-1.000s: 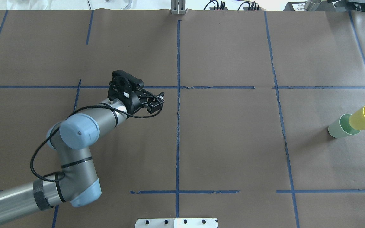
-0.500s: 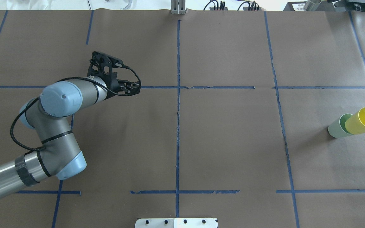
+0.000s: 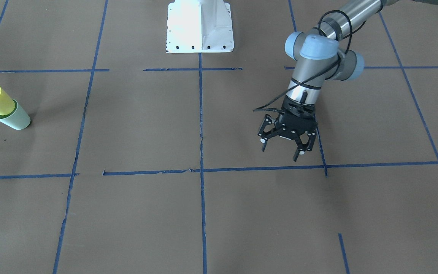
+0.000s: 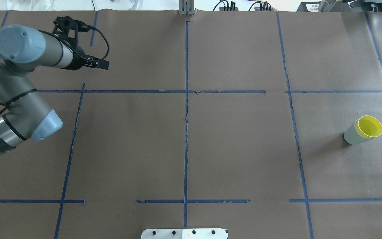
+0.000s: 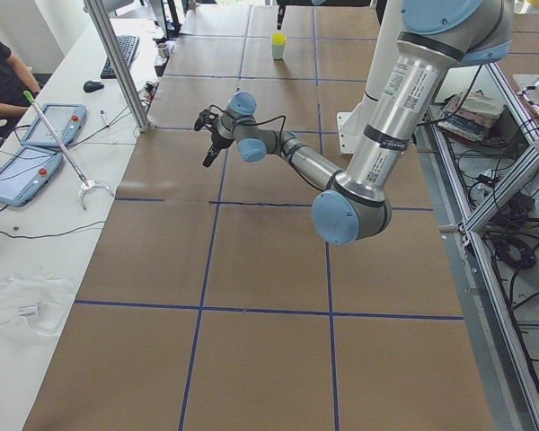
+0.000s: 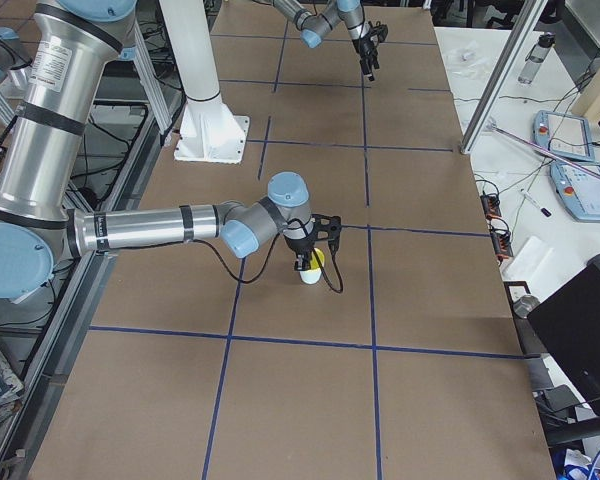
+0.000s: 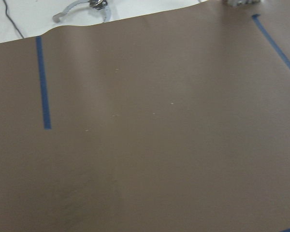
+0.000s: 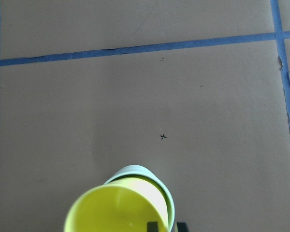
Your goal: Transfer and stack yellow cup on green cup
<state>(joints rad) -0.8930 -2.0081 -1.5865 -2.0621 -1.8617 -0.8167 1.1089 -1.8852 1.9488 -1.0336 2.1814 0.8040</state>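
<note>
The yellow cup (image 4: 370, 126) now sits sunk deep into the green cup (image 4: 350, 136) near the surface's right edge, so the stacking looks done. The right fingers (image 8: 152, 226) straddle its rim, and their grip cannot be told. The left gripper (image 3: 281, 151), fingers spread, has withdrawn toward the far-left corner.

My left hand (image 3: 280, 149) is black. Its arm (image 3: 305, 76) is silver-grey, with pale blue joint caps (image 3: 314, 45). My right hand (image 8: 166, 227) is black. The yellow cup (image 4: 370, 126) is plain bright yellow, unpatterned. The green cup (image 4: 351, 136) is plain pale mint. The counter (image 4: 237, 149) is matte brown, marked with a grid of blue tape lines. The base plate (image 3: 200, 26) is white.
</note>
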